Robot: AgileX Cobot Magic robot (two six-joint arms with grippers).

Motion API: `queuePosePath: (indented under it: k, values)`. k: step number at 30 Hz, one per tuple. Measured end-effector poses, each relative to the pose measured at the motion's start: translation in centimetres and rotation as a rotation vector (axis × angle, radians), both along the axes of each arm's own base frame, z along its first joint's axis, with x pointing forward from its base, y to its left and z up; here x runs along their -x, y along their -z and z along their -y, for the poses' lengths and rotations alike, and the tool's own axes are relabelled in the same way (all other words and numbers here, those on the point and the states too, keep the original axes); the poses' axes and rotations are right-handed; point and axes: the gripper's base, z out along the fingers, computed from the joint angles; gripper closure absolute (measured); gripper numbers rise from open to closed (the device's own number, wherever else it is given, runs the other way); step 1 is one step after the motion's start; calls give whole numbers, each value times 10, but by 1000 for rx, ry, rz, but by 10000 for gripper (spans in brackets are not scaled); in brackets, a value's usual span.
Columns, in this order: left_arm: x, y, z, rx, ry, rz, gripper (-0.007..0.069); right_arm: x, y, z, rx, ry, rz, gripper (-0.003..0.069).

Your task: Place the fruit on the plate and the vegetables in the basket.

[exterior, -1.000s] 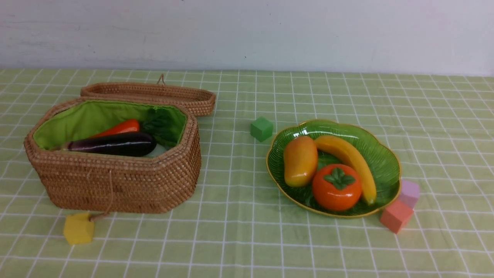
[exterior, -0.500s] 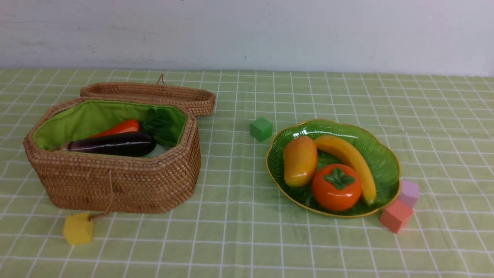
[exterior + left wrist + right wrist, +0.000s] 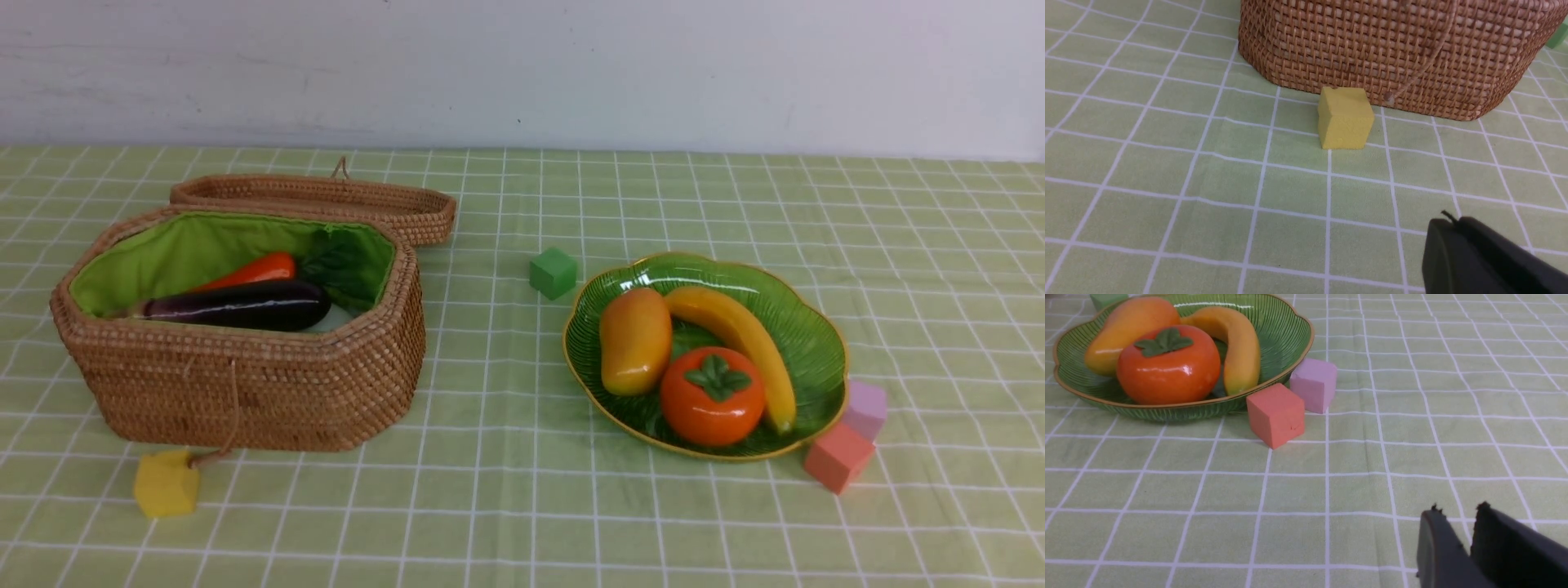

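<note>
The mango (image 3: 635, 339), banana (image 3: 739, 335) and persimmon (image 3: 712, 396) lie on the green plate (image 3: 816, 327); they also show in the right wrist view on the plate (image 3: 1286, 322). The open wicker basket (image 3: 261, 384) holds the purple eggplant (image 3: 241, 305), the red pepper (image 3: 253, 269) and green radish leaves (image 3: 343, 261); the cucumber is hidden. Neither gripper shows in the front view. My left gripper (image 3: 1451, 220) is shut and empty over the cloth, near the basket wall (image 3: 1392, 49). My right gripper (image 3: 1457, 512) is part open and empty, short of the plate.
A yellow cube (image 3: 166, 483) sits at the basket's front, touching its cord, and shows in the left wrist view (image 3: 1345, 118). A green cube (image 3: 553, 272) lies between basket and plate. A red cube (image 3: 1276, 414) and a purple cube (image 3: 1314, 384) touch the plate's edge. The basket lid (image 3: 326, 200) lies open behind.
</note>
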Motion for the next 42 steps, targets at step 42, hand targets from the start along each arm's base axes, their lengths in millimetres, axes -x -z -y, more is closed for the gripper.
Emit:
queuePosePath:
  k: [42]
  values:
    - [0, 0, 0, 0, 0, 0, 606, 0, 0, 0, 0, 0, 0, 459]
